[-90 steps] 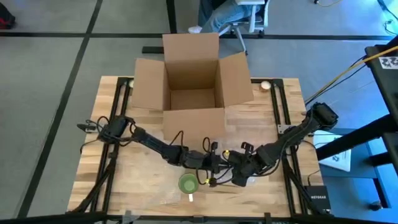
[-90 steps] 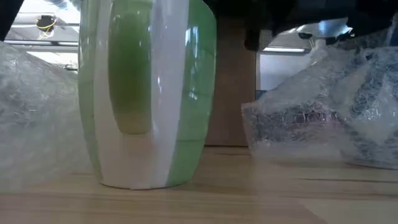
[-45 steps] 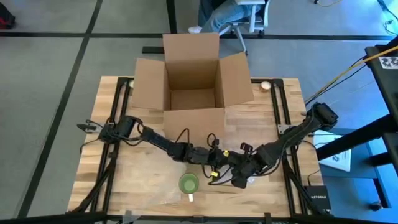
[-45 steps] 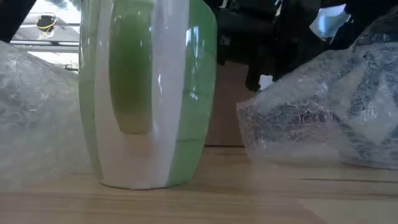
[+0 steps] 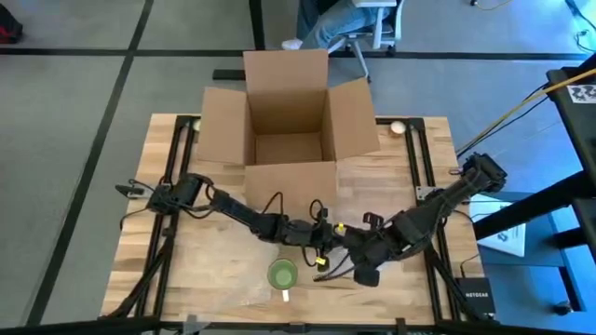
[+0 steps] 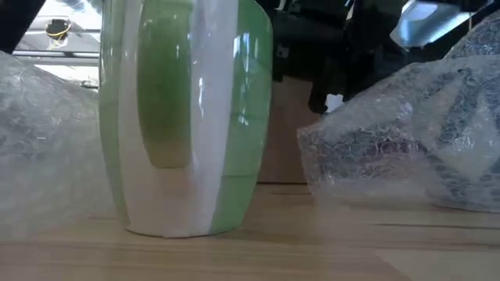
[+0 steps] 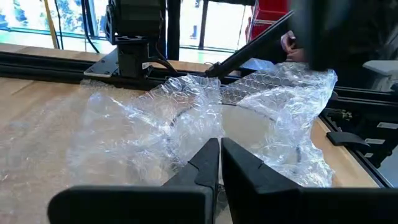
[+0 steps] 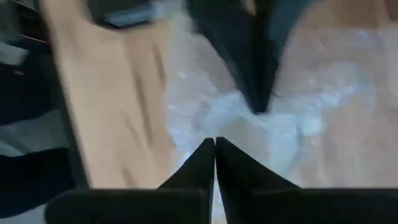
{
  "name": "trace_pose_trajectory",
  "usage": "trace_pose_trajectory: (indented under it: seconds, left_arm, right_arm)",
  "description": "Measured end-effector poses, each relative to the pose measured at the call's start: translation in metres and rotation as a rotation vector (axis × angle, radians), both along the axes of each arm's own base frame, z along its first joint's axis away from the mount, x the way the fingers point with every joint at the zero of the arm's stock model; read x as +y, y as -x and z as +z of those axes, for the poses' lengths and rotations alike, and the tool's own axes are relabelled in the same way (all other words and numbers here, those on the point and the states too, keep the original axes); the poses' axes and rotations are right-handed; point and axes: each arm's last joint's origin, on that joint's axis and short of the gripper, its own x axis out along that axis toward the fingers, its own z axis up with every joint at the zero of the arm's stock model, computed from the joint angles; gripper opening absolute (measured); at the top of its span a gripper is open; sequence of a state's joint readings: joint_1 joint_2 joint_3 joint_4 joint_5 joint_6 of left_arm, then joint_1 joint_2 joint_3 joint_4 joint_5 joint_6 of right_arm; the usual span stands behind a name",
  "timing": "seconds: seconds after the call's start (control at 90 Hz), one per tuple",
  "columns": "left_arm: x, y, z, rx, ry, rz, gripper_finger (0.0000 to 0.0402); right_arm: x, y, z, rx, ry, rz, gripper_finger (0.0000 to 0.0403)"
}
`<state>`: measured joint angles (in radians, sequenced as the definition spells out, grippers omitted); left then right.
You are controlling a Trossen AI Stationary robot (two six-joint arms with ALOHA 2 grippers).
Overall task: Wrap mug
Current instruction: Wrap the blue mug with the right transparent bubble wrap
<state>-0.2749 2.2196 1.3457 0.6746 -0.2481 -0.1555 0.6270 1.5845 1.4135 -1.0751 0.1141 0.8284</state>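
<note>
The green mug (image 5: 282, 274) with its cream handle (image 6: 168, 117) stands upright on its base near the table's front edge, on clear bubble wrap (image 5: 233, 256). Just beyond it to the right, my left gripper (image 5: 324, 245) and my right gripper (image 5: 350, 261) are close but apart, the left shut on a bunched-up part of the bubble wrap (image 7: 249, 106), the right shut above it. In the low view that bunch of bubble wrap (image 6: 406, 140) rises to the right of the mug. Neither gripper touches the mug. My left gripper pinches a bunched fold of the bubble wrap (image 7: 205, 140) between its two fingers, coming nearly level from the table's left. The wrap rises crumpled ahead of the fingertips, its lower part on the table. My right gripper is held above the wrap with no wrap between its shut fingers, coming from the table's right and facing the left gripper's fingers (image 8: 255, 87). How many layers it has cannot be told.
An open brown cardboard box (image 5: 287, 130) stands at the table's far middle, its flaps spread. A small round pale object (image 5: 398, 128) lies at the far right. Black frame rails (image 5: 424, 177) run along both sides. A seated person's legs (image 5: 331, 19) show beyond the table.
My left gripper has moved toward the table's right, closing on my right gripper. My right gripper has shifted slightly toward the near edge. The bunch of bubble wrap to the right of the mug has risen and shifted. The mug has stayed in place.
</note>
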Motion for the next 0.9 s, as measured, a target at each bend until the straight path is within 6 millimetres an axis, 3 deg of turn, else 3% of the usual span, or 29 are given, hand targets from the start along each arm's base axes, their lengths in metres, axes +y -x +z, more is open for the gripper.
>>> trace_pose_trajectory:
  seconds: [0.156, 0.311, 0.533, 0.722, 0.9]
  left_arm:
    - [0.0, 0.0, 0.0, 0.001, 0.001, 0.0, 0.0]
    - [0.0, 0.0, 0.0, -0.002, 0.002, 0.0, 0.0]
    - [0.0, 0.0, 0.0, -0.01, 0.005, -0.002, 0.0]
    - [-0.001, 0.0, 0.0, -0.009, 0.0, -0.007, 0.0]
    - [-0.001, 0.0, 0.0, -0.009, -0.002, -0.005, 0.0]
  right_arm:
    - [0.007, 0.005, -0.025, -0.004, 0.021, -0.005, 0.0001]
    - [-0.011, 0.01, -0.064, 0.059, 0.109, -0.126, 0.0001]
    - [-0.026, 0.003, -0.105, 0.033, -0.018, -0.168, 0.0001]
    - [-0.029, 0.0, -0.099, 0.079, -0.043, -0.15, 0.0001]
    - [-0.021, -0.002, -0.054, 0.105, -0.034, -0.106, 0.0001]
